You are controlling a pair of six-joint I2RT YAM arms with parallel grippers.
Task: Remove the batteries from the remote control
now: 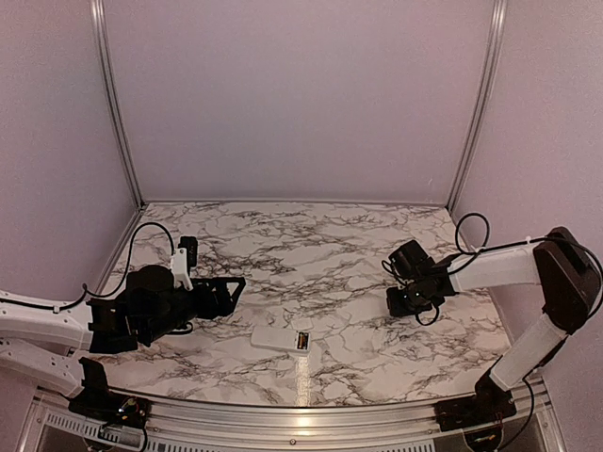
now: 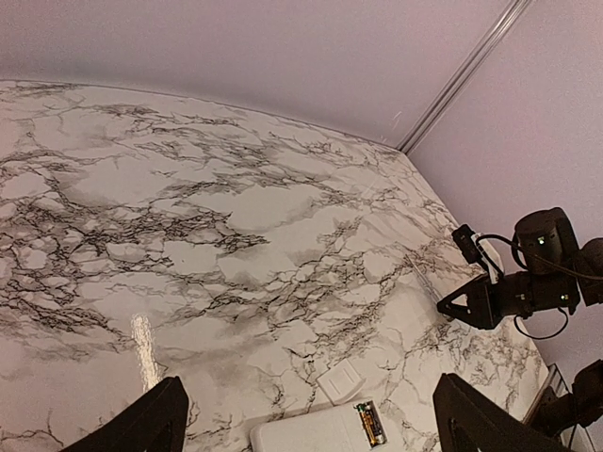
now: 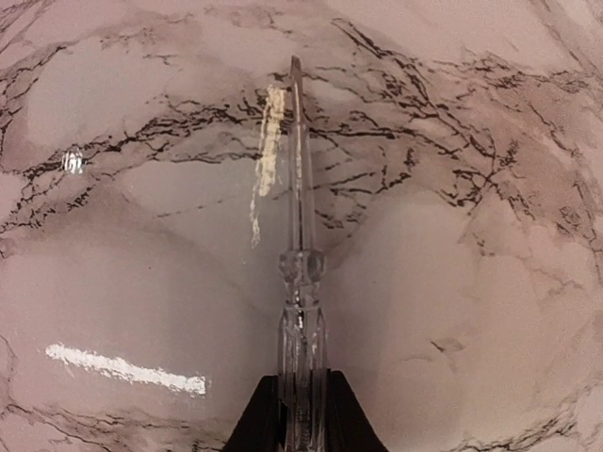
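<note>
**Left pincer** (image 1: 231, 290): jaws spread wide, holding nothing, well above the marbled worktop (image 1: 330, 235) just left of the remote control (image 1: 278, 337).

**Remote control:** lies flat near the worktop's front edge. Its compartment is uncovered at the right end, with a gold-and-dark battery (image 2: 369, 423) inside. The loose white back panel (image 2: 339, 381) rests just beyond it.

**Right pincer** (image 3: 301, 391): well apart to the right, clamped on a clear stick (image 3: 300, 273) that points away over the worktop. Whether the tip touches cannot be told.
</note>
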